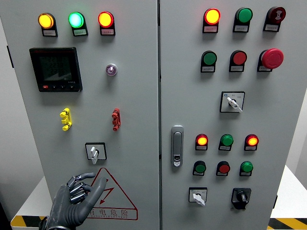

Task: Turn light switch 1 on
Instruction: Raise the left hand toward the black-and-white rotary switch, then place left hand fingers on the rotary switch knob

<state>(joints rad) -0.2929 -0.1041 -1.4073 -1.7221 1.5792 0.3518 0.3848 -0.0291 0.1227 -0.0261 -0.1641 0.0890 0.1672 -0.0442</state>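
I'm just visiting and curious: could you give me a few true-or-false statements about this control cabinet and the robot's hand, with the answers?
1. The left hand is low on the left door, fingers curled. True.
2. It is gripping the rotary switch. False: the hand is below it, apart.
3. The three top-left lamps are lit. True.
4. The big red mushroom button is on the left door. False: it is on the right door.

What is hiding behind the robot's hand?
The left hand covers the lower left corner of the red triangle warning sticker on the grey cabinet door. Whatever is printed under the hand cannot be seen.
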